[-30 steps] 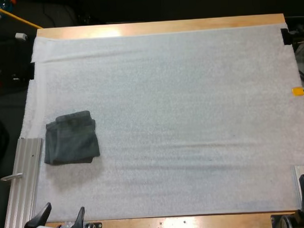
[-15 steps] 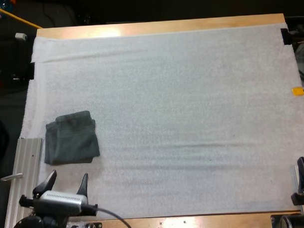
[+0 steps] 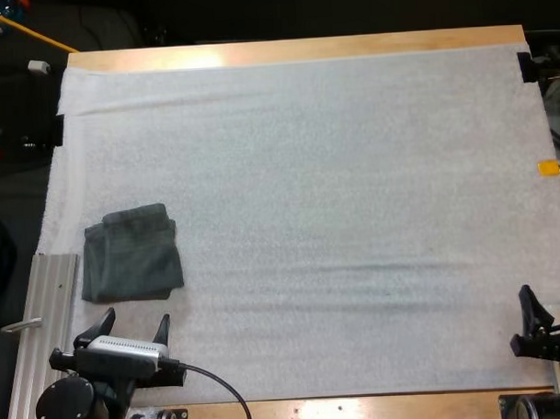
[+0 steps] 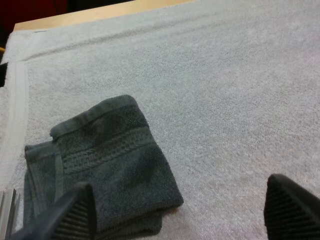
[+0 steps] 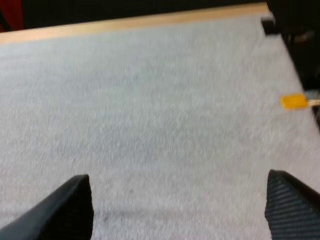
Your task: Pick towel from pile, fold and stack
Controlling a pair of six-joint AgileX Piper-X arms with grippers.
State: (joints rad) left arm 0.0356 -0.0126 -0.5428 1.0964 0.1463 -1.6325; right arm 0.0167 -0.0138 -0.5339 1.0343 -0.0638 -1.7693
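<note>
Item, nearest: left gripper (image 3: 135, 319), at the mat's near edge on my left, fingers spread wide and holding nothing, tips aimed at the towel just ahead. Item: right gripper (image 5: 177, 179), at the mat's near right corner, fingers likewise wide apart and empty, over bare mat. Item: ribbed metal rail (image 3: 45, 319), lying along the mat's left edge, beside the left gripper. Item: towel (image 3: 132, 254), dark grey-green, one piece, folded to a rough square with its layered edges showing. It lies flat on the left part of the mat, close to the left gripper and well apart from the right. Item: white mat (image 3: 352, 170), bare beyond the towel. Item, farthest: wooden table (image 3: 293, 49), its far edge. Handling note, as a judgement: the step looks like the left arm's approach to the folded towel. It should come in low, one finger on either side of the near edge, take every layer in one pinch and lift evenly, so the fold does not fall open. It should also keep clear of the rail.
</note>
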